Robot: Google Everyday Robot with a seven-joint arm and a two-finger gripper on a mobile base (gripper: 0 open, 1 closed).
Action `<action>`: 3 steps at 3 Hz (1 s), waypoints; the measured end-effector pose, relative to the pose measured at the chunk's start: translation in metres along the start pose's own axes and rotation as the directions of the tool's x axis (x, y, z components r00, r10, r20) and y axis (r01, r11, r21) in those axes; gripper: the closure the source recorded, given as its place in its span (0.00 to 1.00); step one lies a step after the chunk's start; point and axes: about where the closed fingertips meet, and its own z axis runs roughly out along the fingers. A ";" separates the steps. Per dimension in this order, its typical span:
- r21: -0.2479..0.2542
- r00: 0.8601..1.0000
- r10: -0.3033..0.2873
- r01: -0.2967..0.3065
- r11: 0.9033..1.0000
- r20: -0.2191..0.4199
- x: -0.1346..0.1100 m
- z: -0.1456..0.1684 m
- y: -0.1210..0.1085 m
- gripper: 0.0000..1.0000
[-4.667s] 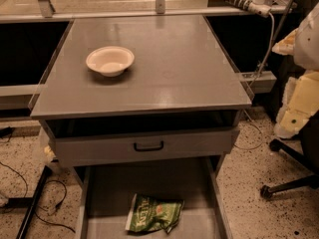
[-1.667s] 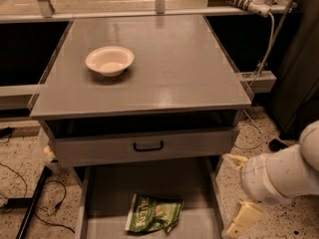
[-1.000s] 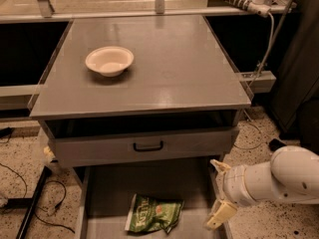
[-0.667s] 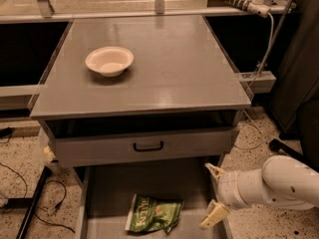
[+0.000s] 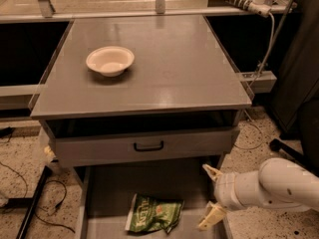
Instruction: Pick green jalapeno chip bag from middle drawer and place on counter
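The green jalapeno chip bag (image 5: 153,214) lies flat on the floor of the middle drawer (image 5: 149,183), in the front half and slightly right of centre. The bag is crumpled, with its lettered face up and its long axis running left to right. Nothing touches it.

The middle drawer is pulled out toward the camera at the bottom of the cabinet. Its grey floor is bare behind the bag, and its low left side wall is visible. Directly above it sits a closed drawer front (image 5: 99,151) with a black handle (image 5: 148,146) at its centre.

The hand (image 5: 210,195) is at the right side wall of the middle drawer, level with the bag and to its right, apart from it. The hand is released: the two cream-coloured fingers (image 5: 211,172) are spread one above the other in the view, with nothing between them. The fingertips point left, toward the drawer interior. The white arm (image 5: 279,185) enters from the right edge of the view, low over the speckled floor (image 5: 259,148).

The worktop (image 5: 174,68) forms the top of the cabinet. A white bowl (image 5: 110,60) stands upright on its left part, well apart from the hand and the bag.

Black cables (image 5: 35,193) lie on the floor to the left of the cabinet.
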 end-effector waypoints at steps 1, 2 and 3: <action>-0.027 0.999 -0.038 0.038 0.999 0.013 0.001 0.037 0.006 0.00; -0.032 0.996 -0.088 0.088 0.996 0.013 0.006 0.080 0.011 0.00; -0.024 0.988 -0.150 0.151 0.988 0.026 0.013 0.115 0.016 0.00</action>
